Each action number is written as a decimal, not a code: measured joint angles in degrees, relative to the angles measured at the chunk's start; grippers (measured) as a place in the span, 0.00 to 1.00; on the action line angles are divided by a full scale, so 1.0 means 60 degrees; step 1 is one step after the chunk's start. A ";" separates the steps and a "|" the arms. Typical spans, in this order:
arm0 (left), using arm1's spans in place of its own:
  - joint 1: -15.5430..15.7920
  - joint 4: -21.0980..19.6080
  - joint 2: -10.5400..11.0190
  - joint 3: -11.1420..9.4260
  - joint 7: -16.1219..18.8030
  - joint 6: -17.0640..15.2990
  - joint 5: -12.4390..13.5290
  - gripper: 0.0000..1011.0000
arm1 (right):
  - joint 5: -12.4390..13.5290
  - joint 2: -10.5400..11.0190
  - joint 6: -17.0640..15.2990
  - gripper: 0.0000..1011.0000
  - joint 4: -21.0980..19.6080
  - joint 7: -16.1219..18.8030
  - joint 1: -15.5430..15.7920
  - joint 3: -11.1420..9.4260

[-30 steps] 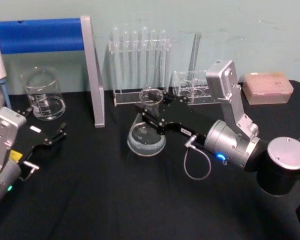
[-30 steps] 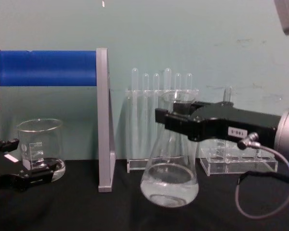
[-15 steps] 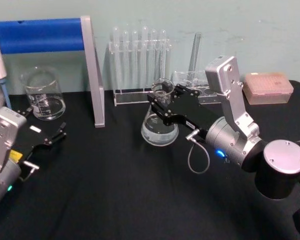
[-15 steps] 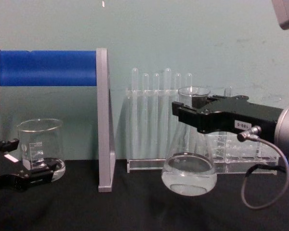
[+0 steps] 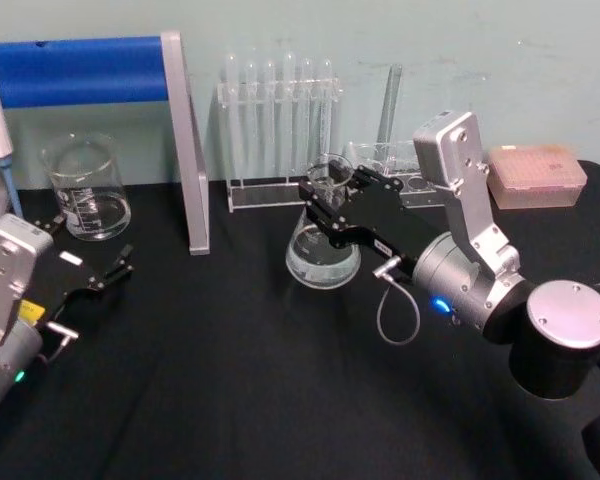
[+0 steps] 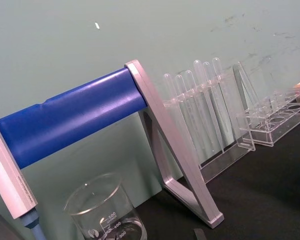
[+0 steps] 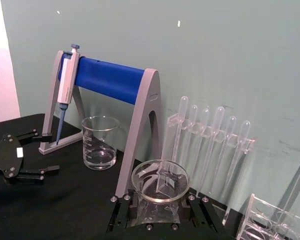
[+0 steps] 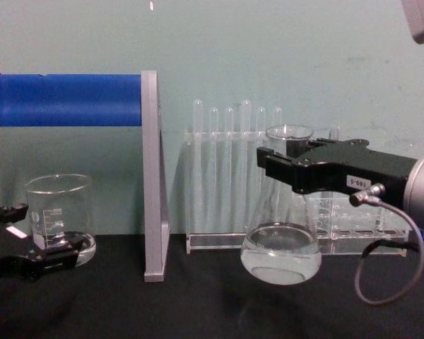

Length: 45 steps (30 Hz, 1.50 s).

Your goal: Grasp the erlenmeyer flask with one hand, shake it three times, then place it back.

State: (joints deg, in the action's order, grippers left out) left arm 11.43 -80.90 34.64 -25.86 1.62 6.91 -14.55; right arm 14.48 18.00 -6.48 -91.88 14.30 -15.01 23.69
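Chest view shows the erlenmeyer flask [image 8: 281, 248] raised off the table [image 8: 198, 307] and further right than a second ago. The right gripper [image 8: 277, 164] stays clamped on its neck, so shaking seems underway. The left gripper [image 5: 88, 280] idles near left, fingers apart.

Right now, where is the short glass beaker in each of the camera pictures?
Head view: beaker far left, near the wall.
Chest view: beaker low on the left.
Left wrist view: beaker under the blue bar.
Right wrist view: beaker under the blue bar, beside the pipette.
Shared landmark: the blue bar above it.
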 joint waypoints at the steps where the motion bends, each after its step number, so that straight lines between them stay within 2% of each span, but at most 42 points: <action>1: 0.0000 0.0000 0.0000 0.0000 -0.0001 0.0000 0.0000 0.99 | -0.0023 -0.0023 -0.0008 0.45 0.0009 0.0039 0.0006 -0.0025; 12: 0.0000 0.0000 0.0000 0.0000 0.0000 0.0000 0.0001 0.99 | -0.0175 -0.0203 -0.0093 0.45 0.0022 0.0292 0.0073 -0.0161; 20: 0.0000 0.0000 0.0000 0.0000 0.0000 0.0000 0.0001 0.99 | -0.0102 -0.0148 -0.0146 0.45 -0.0248 0.0815 0.0227 -0.0083; 35: 0.0000 0.0000 0.0000 0.0000 0.0000 0.0000 0.0000 0.99 | 0.0794 0.0669 -0.0096 0.45 -0.1090 0.2470 0.0552 0.0619; 39: 0.0000 0.0000 0.0000 0.0000 0.0000 0.0000 0.0001 0.99 | 0.1127 0.1046 0.0130 0.45 -0.1304 0.3153 0.0574 0.0852; 45: 0.0000 0.0000 0.0000 0.0000 0.0000 0.0000 0.0001 0.99 | 0.1460 0.1409 0.0366 0.45 -0.1445 0.3844 0.0540 0.1091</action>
State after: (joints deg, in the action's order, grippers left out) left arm 11.43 -80.90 34.65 -25.86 1.62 6.91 -14.55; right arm 23.24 26.45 -4.29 -100.55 37.36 -11.77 30.24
